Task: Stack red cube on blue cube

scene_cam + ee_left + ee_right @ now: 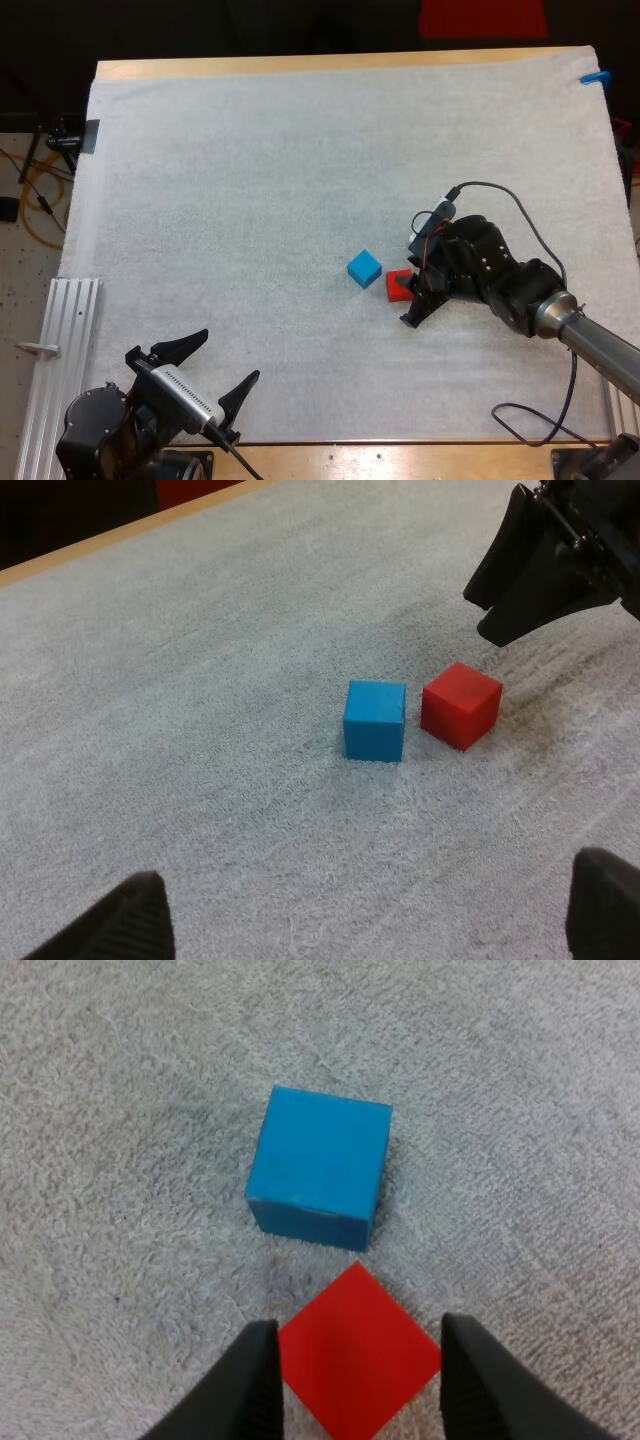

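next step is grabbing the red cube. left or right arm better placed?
Right. The right gripper hovers over the red cube, open and framing it, with the blue cube close beside. The left gripper sits open at the near edge of the mat, far from both cubes.

We note a white mat (250, 200) over the wooden table (300, 65) — speckled floor (20, 270) and aluminium rail (60, 340) to the left.
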Action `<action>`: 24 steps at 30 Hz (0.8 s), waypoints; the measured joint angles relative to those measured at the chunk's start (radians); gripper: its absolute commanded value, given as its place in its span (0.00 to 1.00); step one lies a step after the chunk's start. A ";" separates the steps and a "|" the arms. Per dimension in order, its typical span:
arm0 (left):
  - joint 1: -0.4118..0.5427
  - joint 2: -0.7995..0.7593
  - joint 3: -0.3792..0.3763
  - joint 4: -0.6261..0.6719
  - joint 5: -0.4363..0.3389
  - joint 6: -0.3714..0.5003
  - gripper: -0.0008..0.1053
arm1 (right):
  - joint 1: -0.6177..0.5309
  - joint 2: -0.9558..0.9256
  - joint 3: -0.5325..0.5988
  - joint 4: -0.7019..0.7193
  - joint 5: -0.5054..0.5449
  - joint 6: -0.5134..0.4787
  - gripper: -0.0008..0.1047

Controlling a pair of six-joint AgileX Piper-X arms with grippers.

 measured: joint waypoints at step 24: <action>0.000 0.000 0.000 0.000 0.000 0.000 0.73 | 0.000 0.006 0.000 0.000 0.000 0.000 0.72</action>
